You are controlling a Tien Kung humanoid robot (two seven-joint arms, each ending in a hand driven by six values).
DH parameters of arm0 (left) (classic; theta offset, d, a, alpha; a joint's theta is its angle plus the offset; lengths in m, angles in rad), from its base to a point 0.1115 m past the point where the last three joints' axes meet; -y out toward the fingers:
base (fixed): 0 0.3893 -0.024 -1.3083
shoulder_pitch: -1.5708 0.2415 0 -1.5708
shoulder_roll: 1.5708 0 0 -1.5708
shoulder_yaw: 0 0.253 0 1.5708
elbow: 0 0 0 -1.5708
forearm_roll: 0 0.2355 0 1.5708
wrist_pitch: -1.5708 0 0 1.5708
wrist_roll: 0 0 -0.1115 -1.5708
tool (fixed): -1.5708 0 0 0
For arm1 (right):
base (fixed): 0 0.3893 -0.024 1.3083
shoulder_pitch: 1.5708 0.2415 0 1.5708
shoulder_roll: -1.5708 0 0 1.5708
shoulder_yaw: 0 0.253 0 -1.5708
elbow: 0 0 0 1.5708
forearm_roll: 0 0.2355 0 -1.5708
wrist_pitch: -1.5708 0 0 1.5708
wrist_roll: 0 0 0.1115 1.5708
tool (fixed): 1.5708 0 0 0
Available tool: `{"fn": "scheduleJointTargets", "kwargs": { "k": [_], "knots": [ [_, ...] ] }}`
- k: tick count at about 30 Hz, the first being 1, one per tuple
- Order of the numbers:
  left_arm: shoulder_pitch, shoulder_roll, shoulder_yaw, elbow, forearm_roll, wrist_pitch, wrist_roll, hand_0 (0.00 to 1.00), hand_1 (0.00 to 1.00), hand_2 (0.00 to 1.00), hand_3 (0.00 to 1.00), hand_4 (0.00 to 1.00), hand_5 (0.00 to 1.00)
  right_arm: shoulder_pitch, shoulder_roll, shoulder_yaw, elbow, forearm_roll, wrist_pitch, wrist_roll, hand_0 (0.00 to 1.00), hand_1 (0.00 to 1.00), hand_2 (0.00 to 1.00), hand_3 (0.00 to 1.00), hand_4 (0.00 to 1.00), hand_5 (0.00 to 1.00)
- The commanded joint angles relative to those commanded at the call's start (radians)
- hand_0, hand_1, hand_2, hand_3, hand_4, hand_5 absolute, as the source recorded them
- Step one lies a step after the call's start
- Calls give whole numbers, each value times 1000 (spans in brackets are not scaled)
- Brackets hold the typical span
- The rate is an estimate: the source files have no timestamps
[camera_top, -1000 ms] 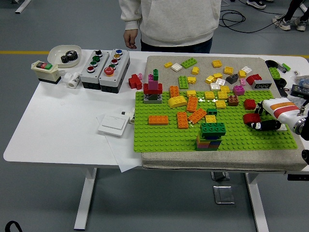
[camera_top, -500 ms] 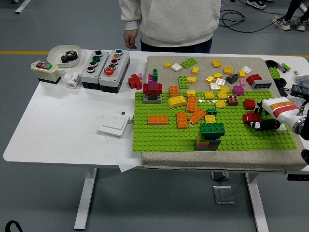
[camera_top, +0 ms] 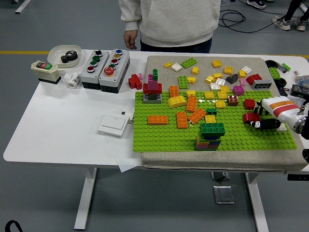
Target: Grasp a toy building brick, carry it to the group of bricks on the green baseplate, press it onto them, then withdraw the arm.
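My right hand (camera_top: 257, 118) reaches in from the right edge over the green baseplate (camera_top: 164, 137). Its black fingers (camera_top: 267, 125) are curled round a small red brick (camera_top: 250, 117), which sits low over the plate's right part. A stack of bricks (camera_top: 209, 141) topped by a dark green brick (camera_top: 213, 128) stands near the plate's front edge, left of the hand. Orange bricks (camera_top: 182, 119) and yellow bricks (camera_top: 211, 118) lie grouped in the plate's middle. The left arm does not show.
Another red brick (camera_top: 249, 103) lies just behind the hand. Several loose bricks (camera_top: 217, 77) are scattered on the grey mat behind the plate. A red and pink brick tower (camera_top: 153, 91) stands at the plate's back left. Button boxes (camera_top: 105, 63) and a white switch (camera_top: 114, 125) sit to the left. A person (camera_top: 169, 21) stands at the far side.
My right hand with the red brick has crept slightly up. Nothing else has moved.
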Motion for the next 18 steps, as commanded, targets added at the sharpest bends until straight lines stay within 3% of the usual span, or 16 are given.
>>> {"fn": "scheduleJointTargets", "kwargs": {
  "k": [18],
  "knots": [
    [0, -1, -3, 2, 3, 0, -1, 668, 711, 730, 590, 672, 662, -3, -14, 6, 10, -43, 2, 22, 458, 429, 508, 527, 780, 714]
  ]
}}
